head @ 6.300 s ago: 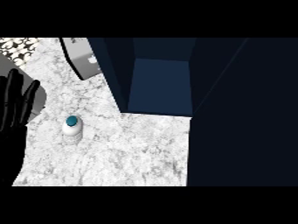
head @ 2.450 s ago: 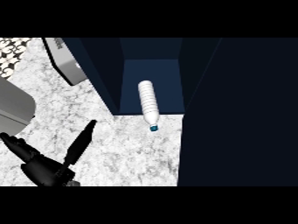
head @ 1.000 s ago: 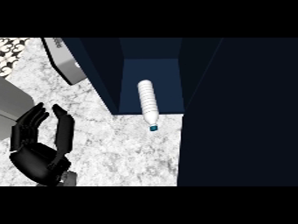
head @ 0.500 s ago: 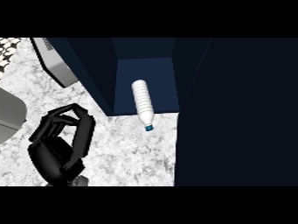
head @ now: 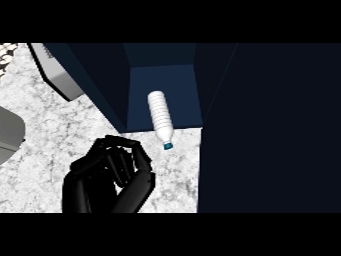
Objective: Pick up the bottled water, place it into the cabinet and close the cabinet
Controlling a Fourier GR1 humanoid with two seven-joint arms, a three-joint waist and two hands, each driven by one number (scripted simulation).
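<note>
The bottled water point(head: 159, 114) lies in the open cabinet point(head: 165, 82), cap toward the table point(head: 47, 125); the left hand point(head: 110, 180) is curled, holding nothing.

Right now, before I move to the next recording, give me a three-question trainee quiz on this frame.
1. True or false: the bottled water stands upright on the counter.
2. Which way does the bottle's blue cap point: A) deeper into the cabinet, B) out toward the counter?
3. The left hand has its fingers ______ and holds nothing.

Key: 1 false, it lies on its side in the cabinet opening. 2 B. 3 curled.
</note>
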